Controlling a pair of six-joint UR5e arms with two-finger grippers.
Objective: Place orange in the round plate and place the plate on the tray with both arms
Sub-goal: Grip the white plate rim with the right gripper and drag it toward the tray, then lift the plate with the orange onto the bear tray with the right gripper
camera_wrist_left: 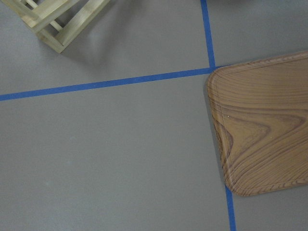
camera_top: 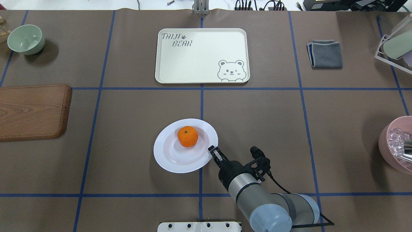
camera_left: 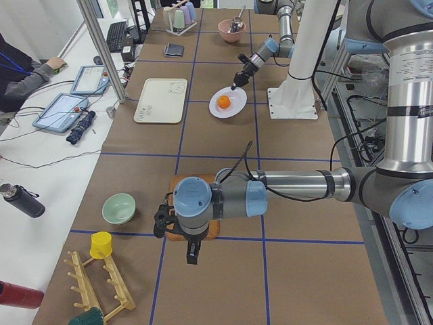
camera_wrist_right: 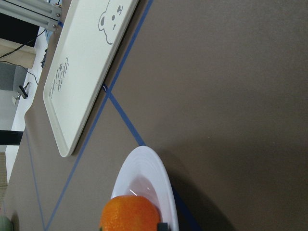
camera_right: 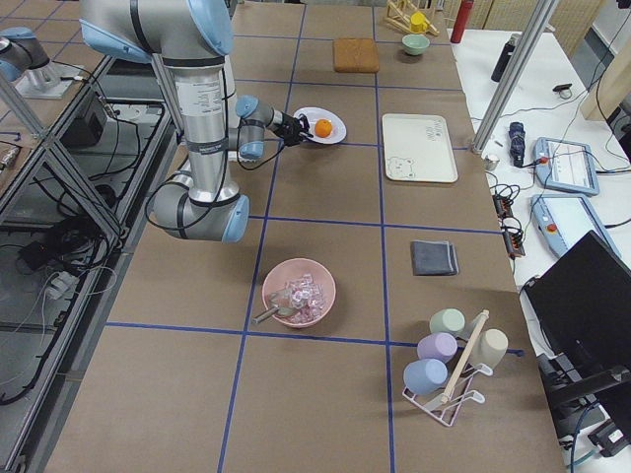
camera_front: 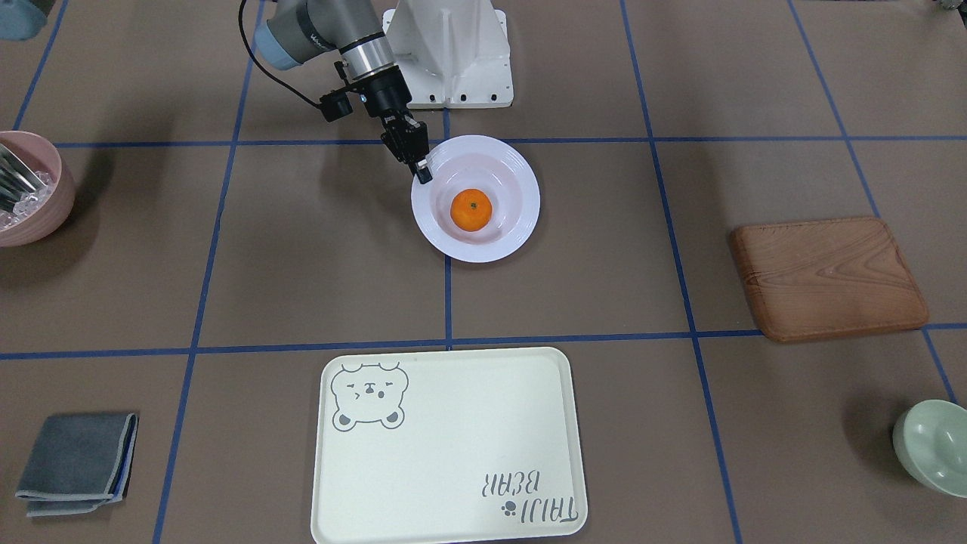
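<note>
Right gripper [camera_top: 212, 150] sits at the right-hand edge of the round plate [camera_top: 167, 161] in the lower centre of the overhead view. Its jaws are drawn narrow on the rim, so it looks to be pinching the rim rather than hovering beside it, though the contact itself is too small to see plainly. Reading that view from the left, the brown wooden board [camera_top: 32, 111] lies at the left edge, well apart from the task's things. The plate comes next, on the blue centre line, with the orange [camera_top: 187, 136] already resting in its well, a little toward the far side. The gripper comes in from the lower right, its arm slanting up and left to the rim. The tray [camera_top: 199, 58] lies at the upper centre with nothing on it, straight ahead of the plate along the same centre line. Its long axis runs across the frame and its near long edge faces the plate. I therefore judge the coming carry to be a straight move away from the robot, not sideways. The right arm is clearly the nearer. The left gripper [camera_left: 192, 256] shows only in the left-end view, hanging over the table at the lower middle by the board, far from the plate, and I cannot tell whether it is open or closed.
</note>
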